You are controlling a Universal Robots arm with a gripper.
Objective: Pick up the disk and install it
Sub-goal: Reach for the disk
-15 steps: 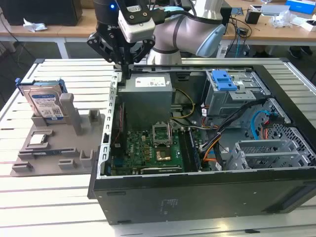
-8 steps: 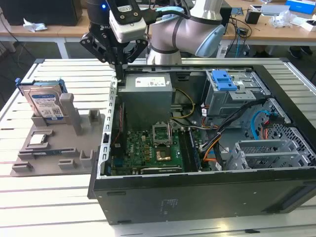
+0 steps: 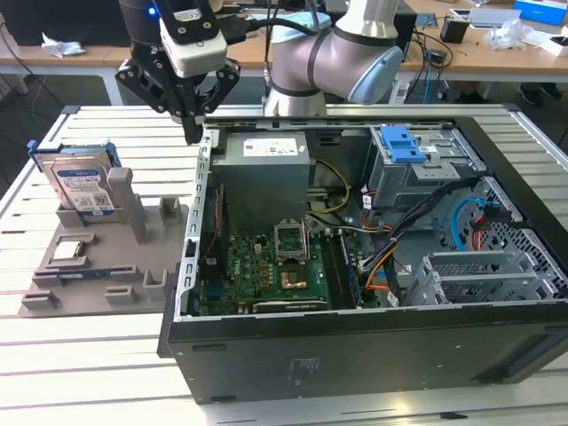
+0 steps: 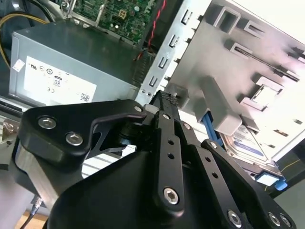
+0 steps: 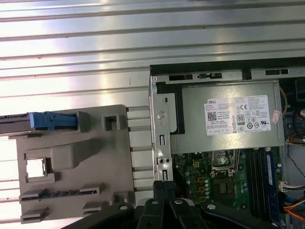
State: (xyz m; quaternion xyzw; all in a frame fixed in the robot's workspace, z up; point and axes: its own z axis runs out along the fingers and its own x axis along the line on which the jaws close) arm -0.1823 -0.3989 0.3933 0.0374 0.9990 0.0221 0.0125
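Disk (image 3: 82, 185): upright in grey fixture (image 3: 98, 266), at 9 o'clock of case (image 3: 355, 351) in exterior view. Likely rigid, dense, shock-sensitive; grip by blue rails (image 3: 75, 153). Gripper (image 3: 191, 133): fingers closed, empty, 2 o'clock of disk.

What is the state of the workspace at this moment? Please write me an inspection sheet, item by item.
Surface: slatted metal table, carrying a grey fixture and an open computer case.
Job's things: the disk stands tilted in the fixture, not yet picked up.
Clutter: a small square part lies in the fixture.
Grippers: the gripper is shut and empty, above the case's wall on the exterior view's left, apart from the disk.
Cables: a bundle of coloured cables lies inside the case.
Surroundings: desks with loose items stand behind the table.
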